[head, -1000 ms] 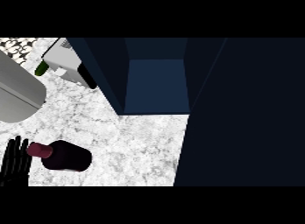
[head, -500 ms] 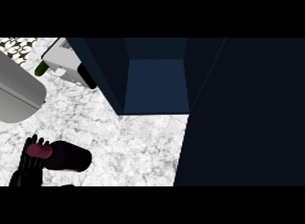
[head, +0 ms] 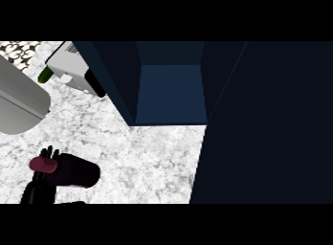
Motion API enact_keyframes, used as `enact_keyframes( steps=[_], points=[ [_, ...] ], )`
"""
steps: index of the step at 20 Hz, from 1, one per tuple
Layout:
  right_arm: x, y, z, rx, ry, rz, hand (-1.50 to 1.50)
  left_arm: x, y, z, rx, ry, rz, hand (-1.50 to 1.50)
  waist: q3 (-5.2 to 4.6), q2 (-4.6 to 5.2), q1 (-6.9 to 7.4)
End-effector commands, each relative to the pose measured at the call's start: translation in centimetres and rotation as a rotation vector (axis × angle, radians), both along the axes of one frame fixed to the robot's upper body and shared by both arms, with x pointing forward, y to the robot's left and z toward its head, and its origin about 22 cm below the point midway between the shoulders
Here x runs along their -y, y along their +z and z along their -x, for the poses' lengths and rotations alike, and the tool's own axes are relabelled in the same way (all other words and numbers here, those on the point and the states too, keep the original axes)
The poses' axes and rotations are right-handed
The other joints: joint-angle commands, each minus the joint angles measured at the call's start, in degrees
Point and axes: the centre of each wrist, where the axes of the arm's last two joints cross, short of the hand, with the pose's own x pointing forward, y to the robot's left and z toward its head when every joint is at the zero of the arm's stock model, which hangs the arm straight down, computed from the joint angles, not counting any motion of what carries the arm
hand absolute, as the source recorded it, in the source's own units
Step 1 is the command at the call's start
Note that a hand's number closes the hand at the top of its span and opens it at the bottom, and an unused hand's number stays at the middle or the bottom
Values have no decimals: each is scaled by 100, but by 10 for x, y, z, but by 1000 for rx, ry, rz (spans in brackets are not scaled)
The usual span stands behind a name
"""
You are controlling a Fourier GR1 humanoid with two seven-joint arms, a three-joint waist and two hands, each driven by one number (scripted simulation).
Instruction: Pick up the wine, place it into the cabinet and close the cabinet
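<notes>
right now i am looking steeply down at the white marble counter (head: 141, 158), and the wine bottle (head: 76, 171) is sitting at the lower left of the view, its maroon cap (head: 43, 164) pointing to the left and its dark body widening out to the right. the left hand (head: 38, 189) is coming in from the lower edge, touching the bottle on its left side. its fingers (head: 49, 152) are poking out just behind the cap. they are still open and stretched out beside the bottle, and the hand is partly hidden behind the cap, with its back in plain view. the cabinet (head: 169, 91) is standing open at the top centre, its bluish inside showing, and the bottle is standing well apart from that opening, out on the counter to its lower left. the cabinet door (head: 275, 124) is swinging wide and filling the whole right side as a dark panel. a large pale grey rounded shape (head: 10, 98) is crossing the upper left. beyond it a white box (head: 74, 69) is resting against the cabinet's left wall, with a small green object (head: 46, 75) just beside it.
</notes>
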Motion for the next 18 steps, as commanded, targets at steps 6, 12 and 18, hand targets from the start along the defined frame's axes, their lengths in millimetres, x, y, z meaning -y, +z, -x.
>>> enact_keyframes(
  steps=[6,12,18],
  points=[
    [16,16,34,94,-37,-5,-150,17,-10,-24,43,15,26,-150,5,3,14],
    [25,24,35,87,-33,-4,-150,9,-20,-13,83,10,78,150,4,9,42],
    [22,18,38,87,-46,-4,-150,17,-26,-11,122,60,-11,150,2,3,21]
  ],
)
